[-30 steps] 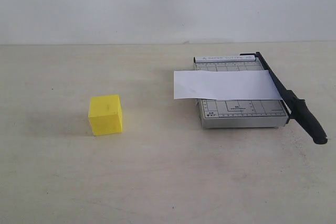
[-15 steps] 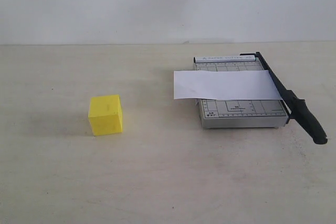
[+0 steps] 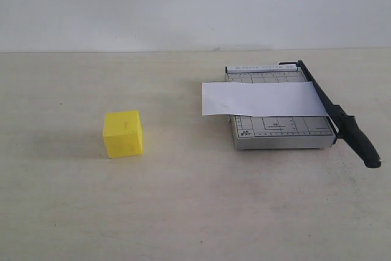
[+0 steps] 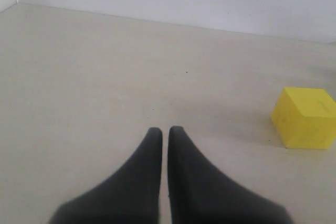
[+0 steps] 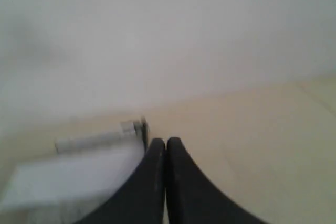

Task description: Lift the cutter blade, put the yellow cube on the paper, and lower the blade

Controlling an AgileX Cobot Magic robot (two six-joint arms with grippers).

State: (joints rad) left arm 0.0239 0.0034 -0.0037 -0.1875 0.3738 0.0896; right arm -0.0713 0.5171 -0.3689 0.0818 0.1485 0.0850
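The yellow cube sits on the table at the left; the left wrist view shows the yellow cube off to one side of my left gripper, which is shut and empty. At the right, the grey trimmer carries the white paper across its board. The black cutter blade lies down along the trimmer's right edge, handle toward the front. My right gripper is shut and empty, with the blurred paper and the trimmer's far end beyond it. Neither arm appears in the exterior view.
A pale wooden table runs to a white wall at the back. The cube and the trimmer stand well apart, with bare table between them and in front of both.
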